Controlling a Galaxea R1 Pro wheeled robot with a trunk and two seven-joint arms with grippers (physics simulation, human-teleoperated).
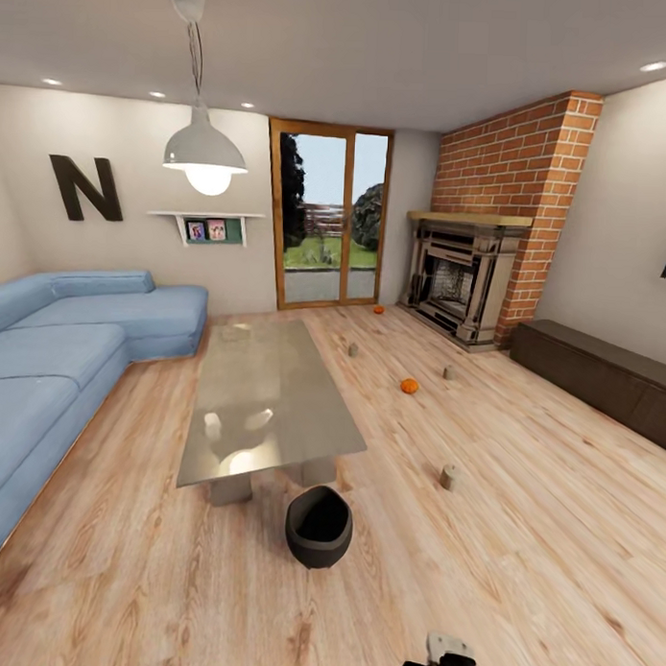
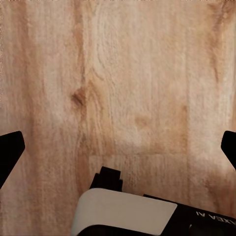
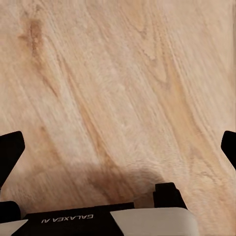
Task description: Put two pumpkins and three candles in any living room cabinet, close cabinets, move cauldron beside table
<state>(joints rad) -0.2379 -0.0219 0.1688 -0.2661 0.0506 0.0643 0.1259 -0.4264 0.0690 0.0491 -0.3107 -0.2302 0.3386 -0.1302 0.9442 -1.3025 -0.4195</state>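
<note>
Sitting nearest: black cauldron [image 1: 319,526], beside glass table [image 1: 263,398]. Grey-tan candle [image 1: 448,477] on floor [image 1: 518,532], orange ribbed pumpkin [image 1: 409,386] beyond; dark cabinet [image 1: 600,376] far right, drawers shut. Left gripper [image 2: 118,147] & right gripper [image 3: 118,147] fingers spread, empty.

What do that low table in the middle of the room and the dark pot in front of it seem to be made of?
The coffee table seems to have a glass or polished top: it mirrors the hanging lamp as pale blotches, and it sits on pale, stone-like blocks. The cauldron looks like matte dark metal, perhaps cast iron, with a dull, barely shiny rim. Both are simulator renders, so this is only a guess.
</note>
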